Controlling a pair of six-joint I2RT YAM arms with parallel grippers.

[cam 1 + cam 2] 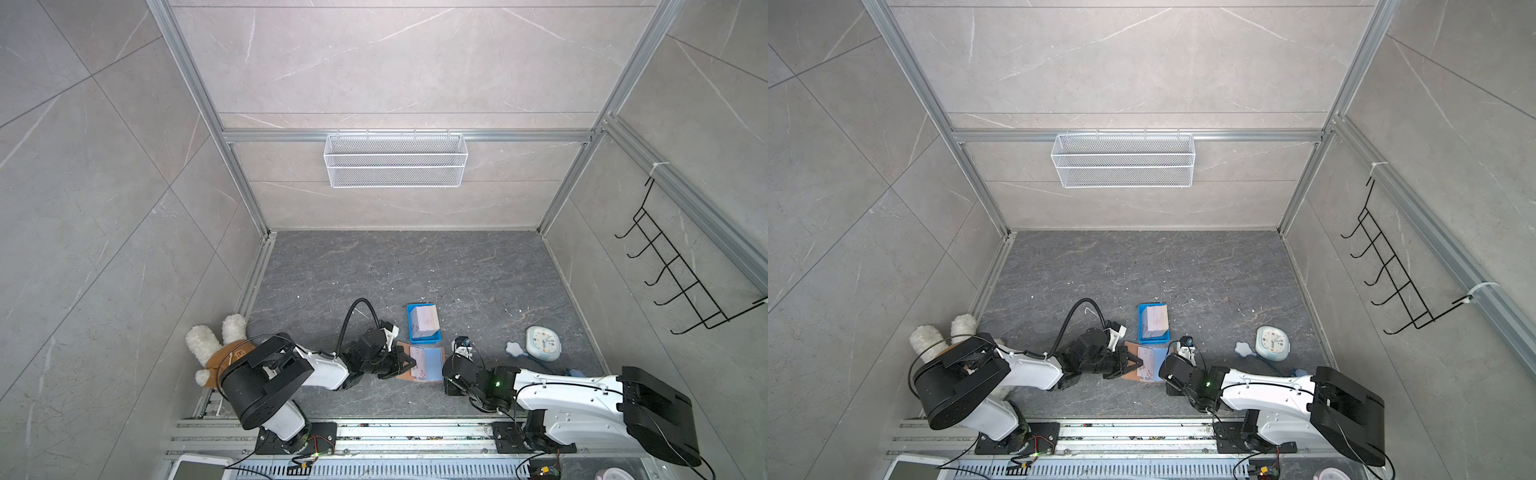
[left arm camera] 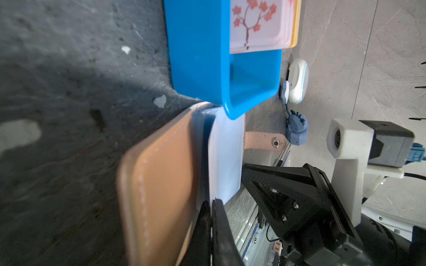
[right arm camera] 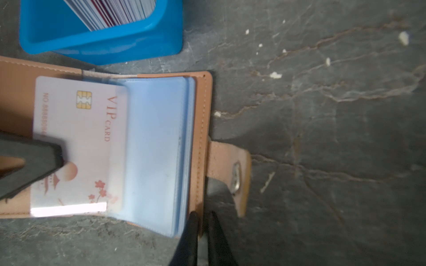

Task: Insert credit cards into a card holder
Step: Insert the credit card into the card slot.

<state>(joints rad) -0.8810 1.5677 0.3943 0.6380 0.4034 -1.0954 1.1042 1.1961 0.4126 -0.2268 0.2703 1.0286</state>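
Observation:
The tan card holder (image 1: 437,371) (image 1: 1128,373) lies open on the dark table, its bluish sleeves (image 3: 156,147) up and its snap tab (image 3: 230,170) (image 2: 265,141) sticking out. A pale pink credit card (image 3: 78,129) (image 2: 227,156) sits partly inside one sleeve. My left gripper (image 2: 211,205) (image 1: 409,365) is shut on that card's outer edge. My right gripper (image 3: 202,221) (image 1: 1165,370) is shut on the holder's tan cover edge (image 3: 202,115). More credit cards (image 1: 424,320) (image 3: 110,11) stand stacked in a blue tray.
The blue tray (image 1: 413,338) (image 3: 101,46) stands just behind the holder, almost touching it. A pale blue clock (image 1: 542,340) and a small blue toy (image 2: 296,131) lie to the right. A plush toy (image 1: 220,349) sits behind the left arm.

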